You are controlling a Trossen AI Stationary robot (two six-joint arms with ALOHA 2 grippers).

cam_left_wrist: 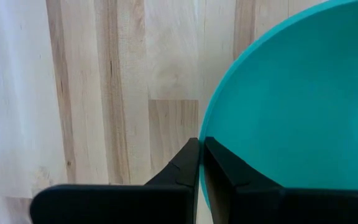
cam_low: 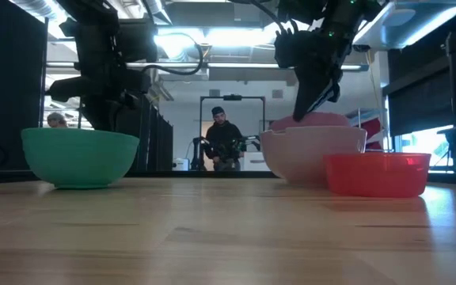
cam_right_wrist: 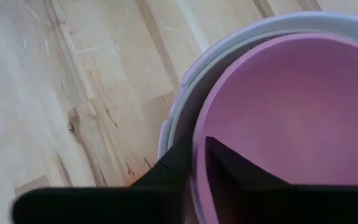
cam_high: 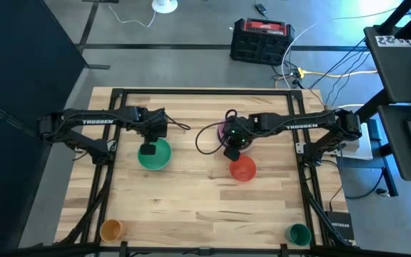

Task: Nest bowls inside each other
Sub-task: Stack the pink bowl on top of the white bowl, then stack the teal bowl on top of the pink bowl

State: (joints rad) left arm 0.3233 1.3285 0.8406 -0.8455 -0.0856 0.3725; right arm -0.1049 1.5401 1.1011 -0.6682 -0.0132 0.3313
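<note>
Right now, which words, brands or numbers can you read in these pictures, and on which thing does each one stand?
"TROSSEN" on the left arm, high view.
"TROSSEN" on the right arm, high view.
White label on the black crate beyond the table: too small to read.
Green bowl, red bowl, pink bowl: no text.

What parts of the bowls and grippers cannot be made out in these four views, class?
- Pink bowl: high view, mostly hidden under the right gripper.
- Pale outer bowls: right wrist view, cut off by the edge; their number unclear.
- Green bowl: left wrist view, only part in frame.
- Left gripper: high view, too small to tell its shut fingers apart.
</note>
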